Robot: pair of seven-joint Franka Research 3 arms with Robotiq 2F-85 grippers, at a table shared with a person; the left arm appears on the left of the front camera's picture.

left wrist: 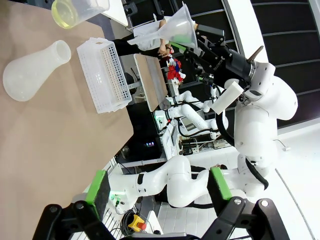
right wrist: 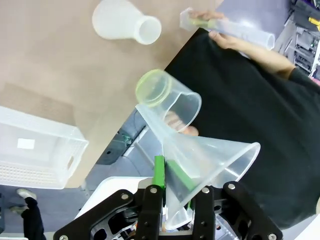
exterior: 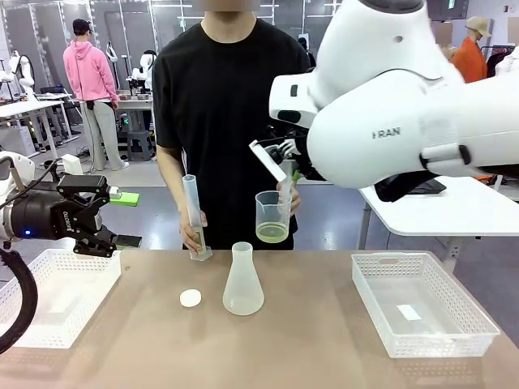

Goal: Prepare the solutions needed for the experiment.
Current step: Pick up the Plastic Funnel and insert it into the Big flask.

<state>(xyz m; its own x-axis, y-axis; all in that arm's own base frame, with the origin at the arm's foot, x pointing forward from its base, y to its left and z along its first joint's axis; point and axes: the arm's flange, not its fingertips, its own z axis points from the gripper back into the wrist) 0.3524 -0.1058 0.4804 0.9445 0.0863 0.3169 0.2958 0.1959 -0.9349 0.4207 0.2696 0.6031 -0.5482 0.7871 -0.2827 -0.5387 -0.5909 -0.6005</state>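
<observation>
The solution (exterior: 272, 233) is a thin yellow-green layer in a clear beaker (exterior: 272, 215) that the person's hand holds above the table's far edge. The person's other hand steadies an upright graduated cylinder (exterior: 193, 217). A translucent conical flask (exterior: 243, 280) stands mid-table. In the right wrist view my right gripper (right wrist: 172, 180) is shut on a clear funnel (right wrist: 205, 157), just above the upright beaker (right wrist: 167, 97) with its liquid (right wrist: 152, 86). My left gripper (exterior: 91, 220) hovers open over the left basket, its pads (left wrist: 98, 186) wide apart with nothing between them.
A white basket (exterior: 61, 312) sits at the table's left and another (exterior: 454, 324) at its right. A small white disc (exterior: 190, 298) lies left of the flask. My right arm's bulk (exterior: 389, 113) hangs over the table's far right. The person's torso stands close behind the far edge.
</observation>
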